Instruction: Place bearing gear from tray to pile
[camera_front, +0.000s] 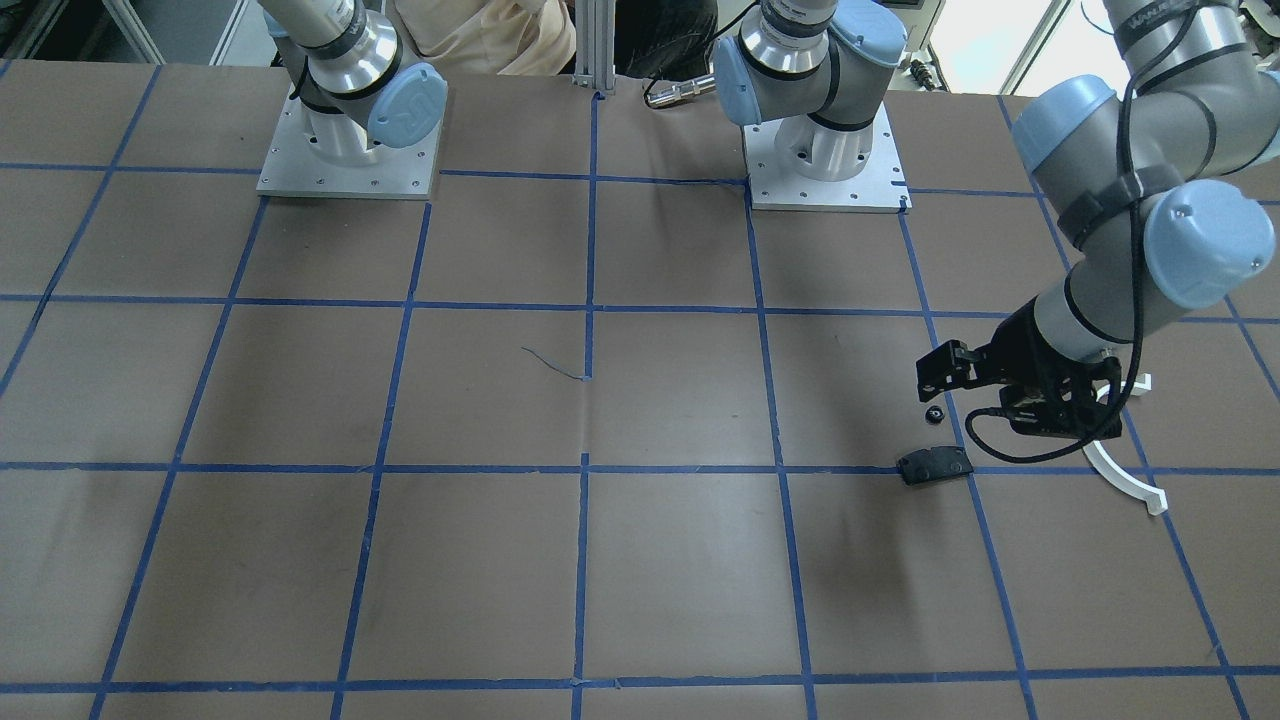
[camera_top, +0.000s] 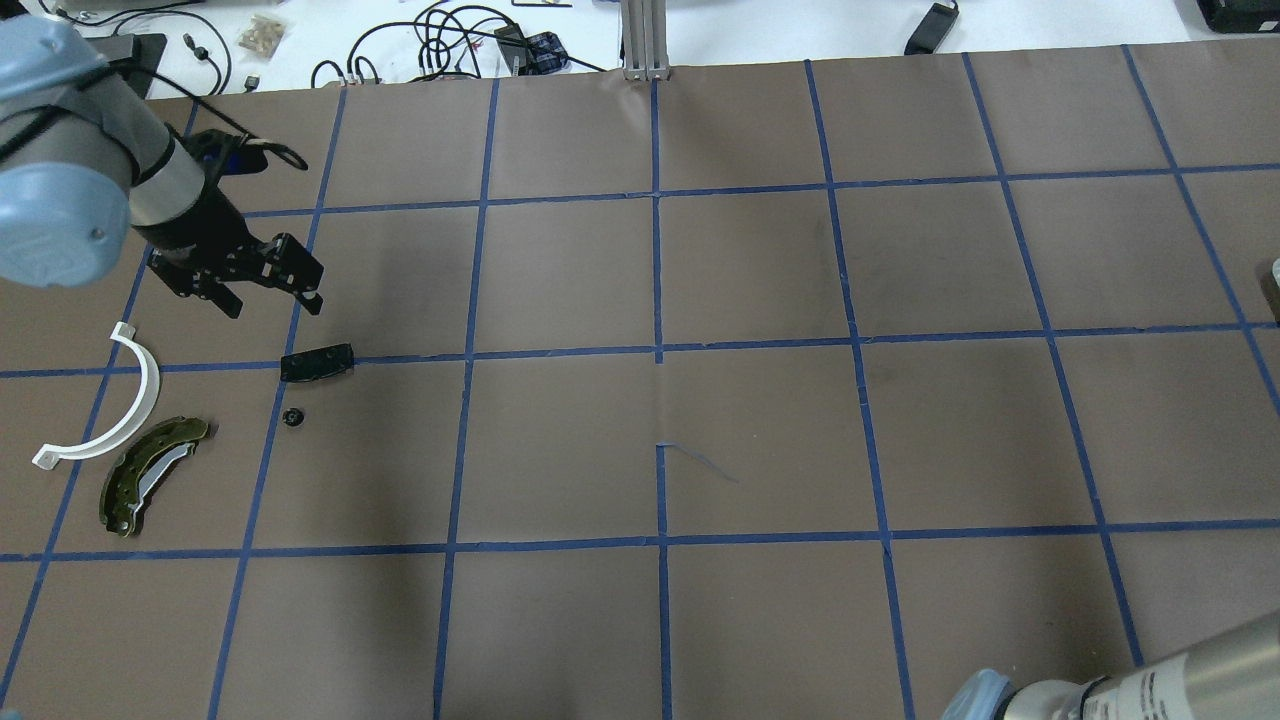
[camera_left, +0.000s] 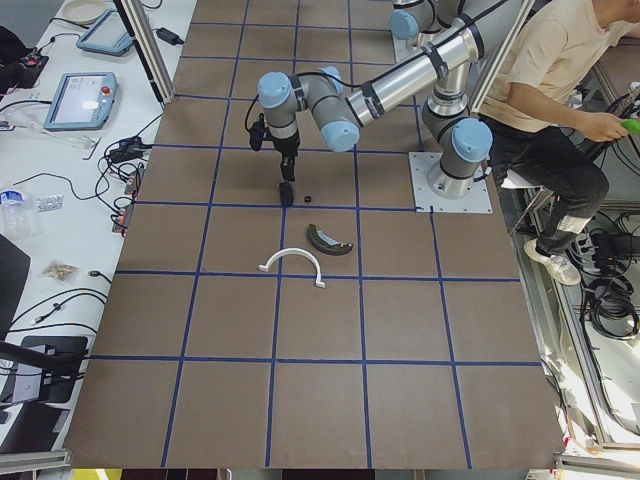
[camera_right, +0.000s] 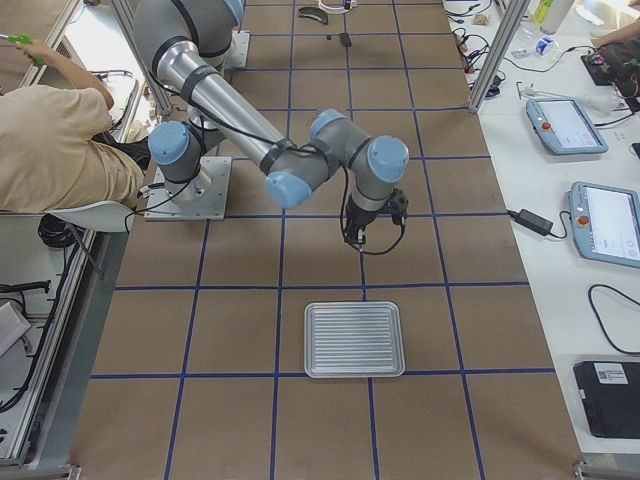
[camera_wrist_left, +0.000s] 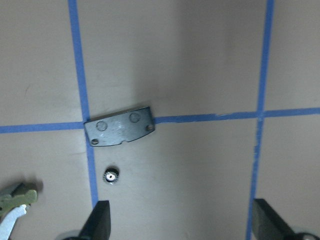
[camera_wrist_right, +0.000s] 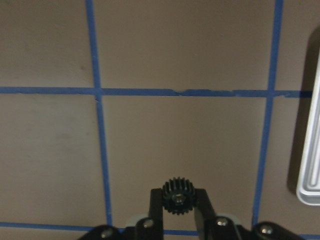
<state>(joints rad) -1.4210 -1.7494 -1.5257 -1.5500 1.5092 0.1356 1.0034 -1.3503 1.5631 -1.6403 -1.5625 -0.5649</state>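
On the robot's left lies the pile: a white half-ring arc (camera_top: 155, 385) with an olive-green brake shoe (camera_top: 135, 480) just beside it. A little farther in is a flat black plate (camera_top: 316, 362) across a blue tape line, and a small black round part (camera_top: 292, 416) with a bright centre sits close by it. These lie loosely, near each other but not stacked, so the pile reads as a drop zone, not a neat stack. The left gripper (camera_top: 275, 306) hangs over the plate with its fingers spread wide and nothing between them, moving fast, clear of the parts. Well apart, on the robot's right, the right gripper (camera_wrist_right: 177, 200) pinches the toothed black bearing gear (camera_wrist_right: 177, 194) by its rim between the fingertips, teeth showing above them. That grip probably suits so small a disc. The ribbed metal tray (camera_right: 355, 340) just beside it lies bare, so the gear has left the tray but is far from the pile.
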